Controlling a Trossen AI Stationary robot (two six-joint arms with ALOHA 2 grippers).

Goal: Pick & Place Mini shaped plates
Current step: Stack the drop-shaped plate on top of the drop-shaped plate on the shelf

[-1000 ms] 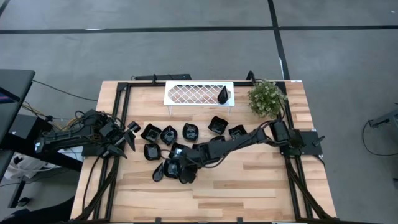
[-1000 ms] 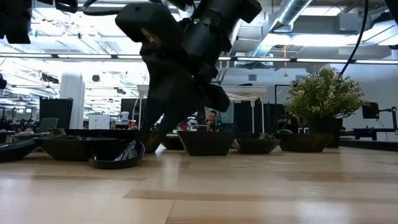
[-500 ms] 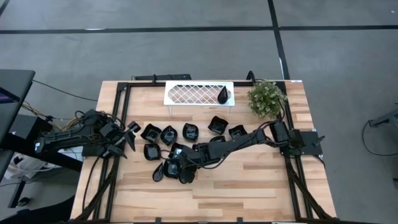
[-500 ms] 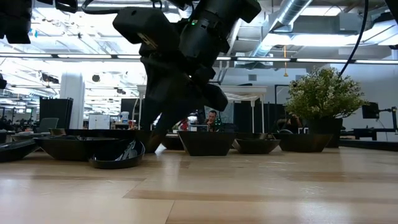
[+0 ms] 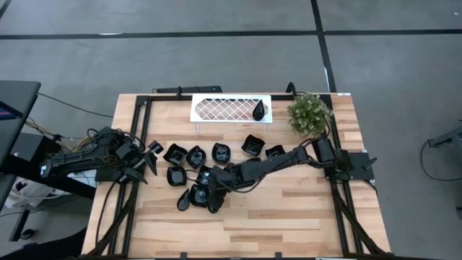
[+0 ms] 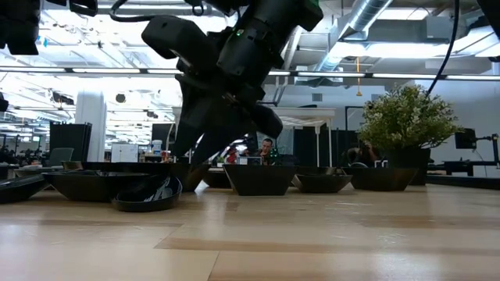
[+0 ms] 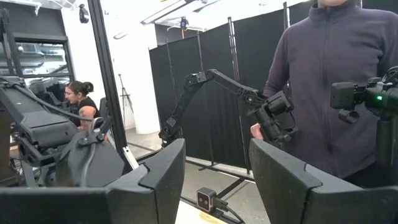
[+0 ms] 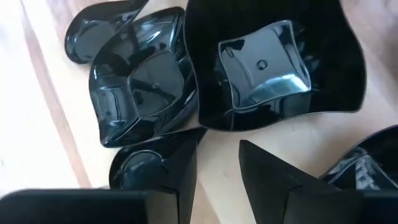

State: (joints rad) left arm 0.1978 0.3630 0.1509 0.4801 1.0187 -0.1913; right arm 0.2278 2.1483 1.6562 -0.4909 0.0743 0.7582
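As far as I can judge from here, the job is barely begun: one teardrop plate (image 5: 258, 110) lies at the right end of the white tray (image 5: 216, 107) at the far side of the table, and every other plate (image 5: 220, 152) is on the wood. They sit in a loose cluster left of centre, about a dozen, some squarish with wavy rims, some leaf-shaped.

The right gripper (image 5: 214, 182) hangs low over the near part of that cluster, its claw parted and empty; from its wrist, the fingers (image 8: 273, 171) straddle bare wood just short of a square plate (image 8: 273, 59). I take it to be lining up on a pick. The left gripper (image 5: 154, 157) waits at the left edge of the table, claw parted too, holding nothing.

The table (image 5: 289, 217) is pale butcher-block with a black frame around it and a small green plant (image 5: 309, 113) at the far right corner. The floor is grey concrete. Beyond it, a person (image 7: 348, 81) in a dark top stands close, before black partitions, with another seated farther off.
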